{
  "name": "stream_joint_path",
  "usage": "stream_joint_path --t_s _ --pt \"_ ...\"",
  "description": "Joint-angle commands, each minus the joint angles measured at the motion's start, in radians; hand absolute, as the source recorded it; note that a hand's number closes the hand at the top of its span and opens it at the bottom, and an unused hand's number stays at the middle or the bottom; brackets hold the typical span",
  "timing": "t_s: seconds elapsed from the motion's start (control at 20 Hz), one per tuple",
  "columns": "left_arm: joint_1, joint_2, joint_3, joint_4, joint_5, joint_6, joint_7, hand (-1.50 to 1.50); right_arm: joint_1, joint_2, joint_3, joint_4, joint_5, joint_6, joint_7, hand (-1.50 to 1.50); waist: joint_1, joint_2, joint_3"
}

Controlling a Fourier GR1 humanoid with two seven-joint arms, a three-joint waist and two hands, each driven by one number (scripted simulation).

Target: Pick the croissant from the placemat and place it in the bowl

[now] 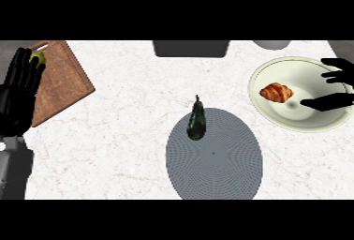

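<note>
The golden-brown, crescent-shaped croissant (276, 92) is being carried by the pale cream, round ceramic bowl (290, 121). It is lying inside the bowl, left of its middle, and nothing is gripping it. The bowl is being borne by the white, faintly veined marble countertop (124, 140), close to its back right corner.

The black right hand (342, 70) is being held over the right half of the bowl. Its fingers and thumb are spread wide, nothing is being grasped, and a gap is being kept between the thumb's tip and the croissant.

The grey, oval woven placemat (217, 164) is lying near the front edge, about midway along it. A dark green, elongated vegetable (197, 122) is lying across its back left rim.

A dark grey rectangular object (190, 48) and a pale round object (271, 44) are being cut off by the back edge.

A brown wooden cutting board (66, 79) is lying at the back left corner. The black left hand (19, 93) is resting over its left side, open, fingers up, and a small yellow-green item (38, 57) is being partly hidden behind it.
</note>
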Motion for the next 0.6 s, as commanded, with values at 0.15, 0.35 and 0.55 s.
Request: stream_joint_path --t_s 0.15,0.35,0.55 --pt "0.021 0.008 0.007 0.013 -0.004 -0.011 -0.018 0.00 -0.008 0.072 -0.134 0.073 -0.068 -0.241 -0.204 -1.50 -0.007 -0.001 0.000" --pt "0.040 0.011 0.013 -0.050 0.013 -0.010 0.022 0.00 -0.002 -0.040 -0.264 0.108 -0.154 -0.241 -0.275 -1.50 -0.010 -0.004 0.000" --pt "0.016 -0.001 0.001 -0.030 -0.006 0.015 0.044 0.00 0.028 -0.137 -0.350 0.115 -0.233 -0.176 -0.259 -1.50 -0.026 -0.006 -0.001"
